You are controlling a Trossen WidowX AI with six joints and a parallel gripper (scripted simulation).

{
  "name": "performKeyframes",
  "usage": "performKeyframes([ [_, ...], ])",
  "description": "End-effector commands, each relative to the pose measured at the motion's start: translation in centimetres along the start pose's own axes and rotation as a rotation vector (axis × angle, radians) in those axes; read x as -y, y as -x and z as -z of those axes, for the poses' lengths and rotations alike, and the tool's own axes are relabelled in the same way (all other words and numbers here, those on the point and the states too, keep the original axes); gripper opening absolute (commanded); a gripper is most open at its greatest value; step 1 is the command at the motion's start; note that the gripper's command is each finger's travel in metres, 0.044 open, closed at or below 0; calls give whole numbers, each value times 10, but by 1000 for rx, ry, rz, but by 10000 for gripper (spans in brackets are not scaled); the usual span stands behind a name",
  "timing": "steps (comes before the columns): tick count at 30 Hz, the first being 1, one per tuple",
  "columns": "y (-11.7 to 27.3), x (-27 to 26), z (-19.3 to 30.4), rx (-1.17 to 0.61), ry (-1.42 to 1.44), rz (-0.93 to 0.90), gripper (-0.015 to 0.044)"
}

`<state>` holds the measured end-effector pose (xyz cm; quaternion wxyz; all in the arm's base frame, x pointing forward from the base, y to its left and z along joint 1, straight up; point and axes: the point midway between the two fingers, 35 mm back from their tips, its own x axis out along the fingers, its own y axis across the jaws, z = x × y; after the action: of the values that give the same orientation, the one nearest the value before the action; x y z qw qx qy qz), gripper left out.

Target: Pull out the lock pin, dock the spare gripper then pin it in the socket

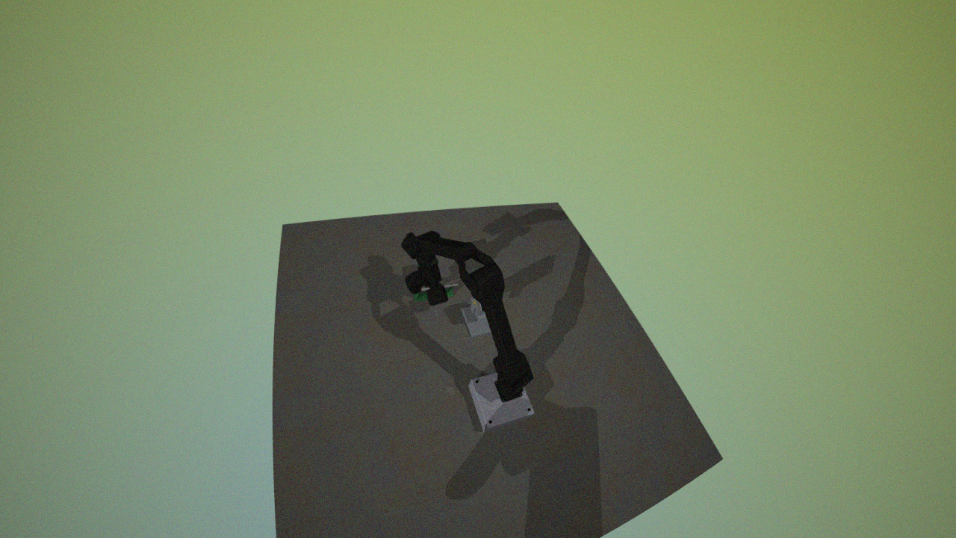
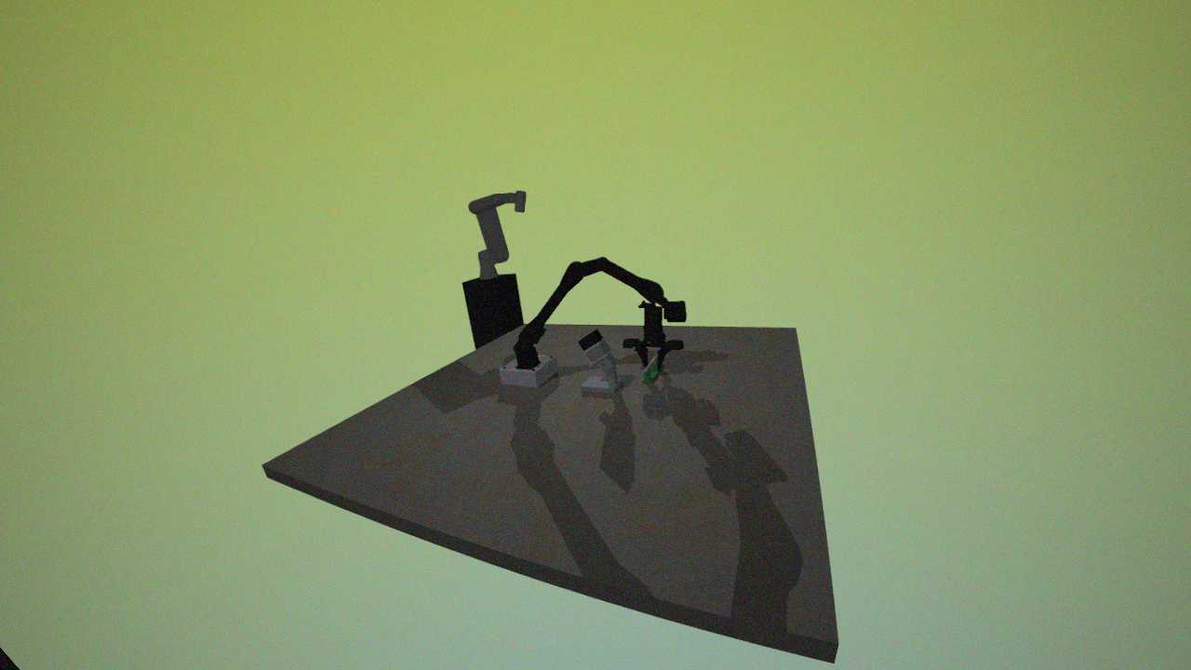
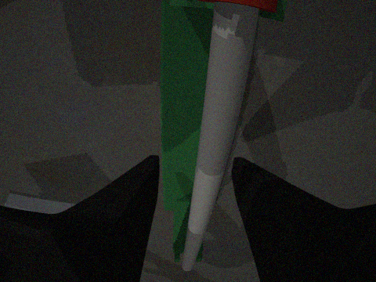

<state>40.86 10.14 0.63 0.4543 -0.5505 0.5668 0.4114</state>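
The lock pin, a pale grey rod with a red head, lies lengthwise along a green holder. My gripper is open above the holder, with one finger on each side of the rod and a gap on both sides. In the top view the wrist hides the fingertips. A pale stand carries a tilted pale body with a black top. I cannot tell the socket, its opening or the spare gripper apart in these views.
The arm's white base stands on the dark table. The pale stand is between it and the green holder. A grey arm on a black pedestal stands behind the table. Dark shadows cross the table.
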Motion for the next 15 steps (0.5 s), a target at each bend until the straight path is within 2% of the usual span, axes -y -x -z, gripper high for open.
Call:
performKeyframes([
  [1, -3, -1, -1, 2, 0, -4, 180],
  [2, -3, -1, -1, 2, 0, -4, 180],
  [9, -3, -1, -1, 2, 0, -4, 0],
  [15, -3, -1, -1, 2, 0, -4, 0],
])
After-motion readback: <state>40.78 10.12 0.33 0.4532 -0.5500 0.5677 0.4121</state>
